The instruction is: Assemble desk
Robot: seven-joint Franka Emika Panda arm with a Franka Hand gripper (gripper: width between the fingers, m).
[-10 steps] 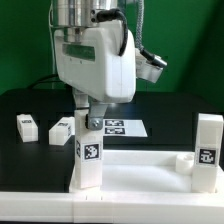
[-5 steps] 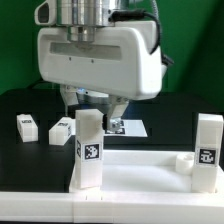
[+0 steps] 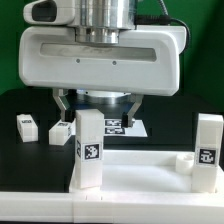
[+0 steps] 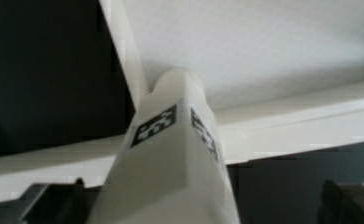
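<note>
The marker board [image 3: 137,129] sits partly behind a leg [image 3: 88,148]; tabletop [image 3: 140,172] cropped below.

The exterior view is lit brightly and evenly from above, and shadows are kept soft. The white of the near leg [image 3: 88,150] and the tabletop [image 3: 140,190] is almost washed out, so that edges between them are hard to trace, yet the leg's tag [image 3: 89,152] is rendered crisply. No clear shadow is cast under the gripper [image 3: 97,107], where the marker board [image 3: 128,126] is bright. Fine detail is limited by coarse resolution. The wrist view is dimmer and greyer. There the leg [image 4: 170,150] is thrown well out of focus, its tag [image 4: 159,128] is smeared, and the 2 fingers [image 4: 54,203] are left as dark blurs.
</note>
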